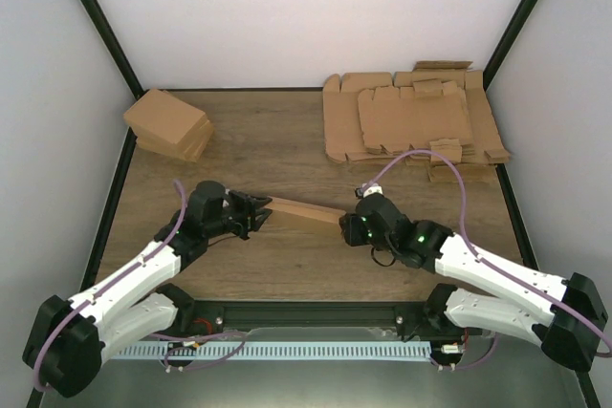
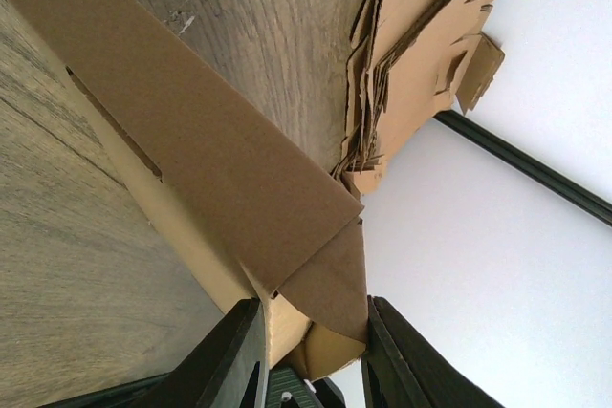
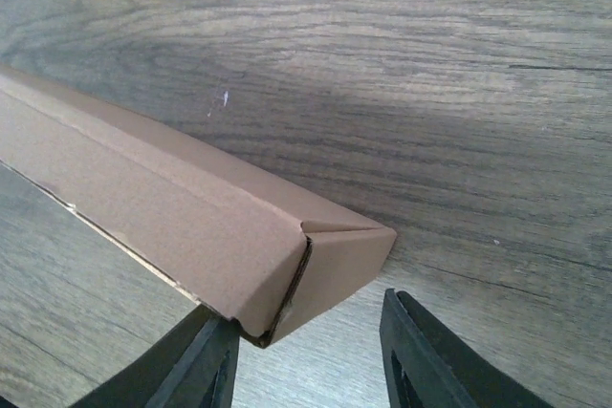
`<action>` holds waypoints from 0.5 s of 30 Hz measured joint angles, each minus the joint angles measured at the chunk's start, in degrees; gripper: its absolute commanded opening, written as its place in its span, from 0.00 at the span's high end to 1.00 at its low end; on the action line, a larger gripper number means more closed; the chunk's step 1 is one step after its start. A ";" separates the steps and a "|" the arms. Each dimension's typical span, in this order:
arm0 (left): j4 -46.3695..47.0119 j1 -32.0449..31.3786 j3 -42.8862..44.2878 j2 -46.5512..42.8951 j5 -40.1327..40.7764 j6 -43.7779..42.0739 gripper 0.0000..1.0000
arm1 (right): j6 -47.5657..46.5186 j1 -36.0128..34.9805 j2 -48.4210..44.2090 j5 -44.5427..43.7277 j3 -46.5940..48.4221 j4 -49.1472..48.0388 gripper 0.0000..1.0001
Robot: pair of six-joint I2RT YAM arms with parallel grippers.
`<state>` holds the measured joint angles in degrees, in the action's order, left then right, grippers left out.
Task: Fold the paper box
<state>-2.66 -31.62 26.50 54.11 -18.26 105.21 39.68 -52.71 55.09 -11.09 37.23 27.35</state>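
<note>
- Left gripper, at the left end of the paper box: jaws pinching that end across its width
- Right gripper, at the box's right end: jaws spread, one of its fingers on either side of the end, neither clamping it
- Box: long narrow brown tube held up above the wooden table, spanning the gap between the two grippers, left end slightly farther from the arm bases
- Right end face looks closed and square, with a dark gap along the tuck seam
- Left end flap is only part-way in, with a dark gap showing beneath it
- Judgement: right end nearly done, left end is the open item
- To do it well: hold the tube walls, not the flap; squeeze lightly, since a thin-walled tube will likely buckle; press the flap along its crease, straight into the tube mouth
- Brace the opposite end during any push, as I expect the box to shift in the jaws
- Surface under and around the box: matte wood-grain top, smooth and flat
- Purple cable of the right arm arches beyond the box's right end; possible snag, so watch it
- Beyond the box, far left: stack of folded cartons, well apart
- Beyond the box, far right: pile of flat die-cut cardboard sheets, edges ragged, well apart
- Farthest from the box: white walls on three sides, black frame posts at the corners
</note>
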 measured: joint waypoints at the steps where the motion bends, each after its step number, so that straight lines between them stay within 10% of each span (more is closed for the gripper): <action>1: -0.02 -0.02 -0.02 -0.09 0.02 0.00 0.70 | 0.04 0.00 0.00 0.15 0.28 0.61 0.55; 15: 1.38 -0.04 0.11 1.36 0.42 0.00 0.70 | -0.37 0.00 -0.98 4.50 4.07 6.27 0.41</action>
<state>-1.28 -31.66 26.61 55.46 -17.85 105.21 39.31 -52.71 54.11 -6.59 41.30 33.63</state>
